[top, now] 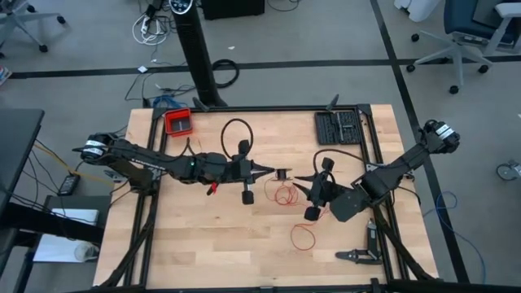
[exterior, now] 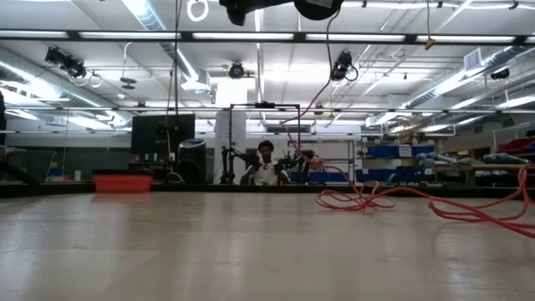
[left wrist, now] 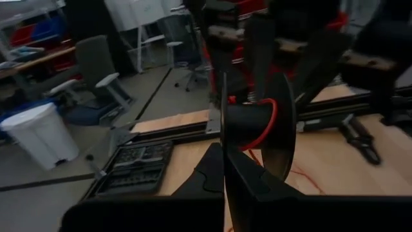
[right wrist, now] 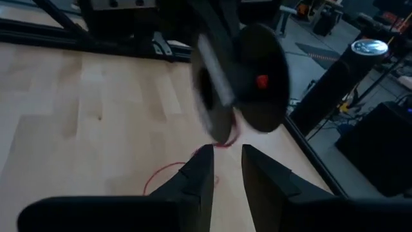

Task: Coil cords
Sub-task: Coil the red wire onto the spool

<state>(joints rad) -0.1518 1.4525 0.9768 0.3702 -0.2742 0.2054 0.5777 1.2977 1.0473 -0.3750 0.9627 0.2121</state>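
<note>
A small black spool (left wrist: 251, 119) hangs above the table's middle, with a few turns of the thin red cord (left wrist: 271, 116) on its hub. My left gripper (top: 271, 171) is shut on it. The rest of the cord lies in loose loops (top: 285, 195) on the wood below, with another loop (top: 304, 237) nearer the front. In the low view the cord (exterior: 376, 201) rests on the table and one strand rises out of the picture. My right gripper (right wrist: 225, 164) stands open just right of the spool (right wrist: 241, 80), with nothing between its fingers. My left gripper pinches the rim of the spool's near flange (left wrist: 224, 145) between its two fingers (left wrist: 248, 183). It comes roughly level from the table's left. The spool is lifted clear of the table, its axle about level, and red cord trails down from the hub.
A red tray (top: 178, 122) and a black cable loop (top: 236, 130) sit at the far left, a black tool case (top: 339, 127) at the far right, and pliers (top: 358, 255) near the front right. A black frame rail (top: 260, 108) borders the table.
</note>
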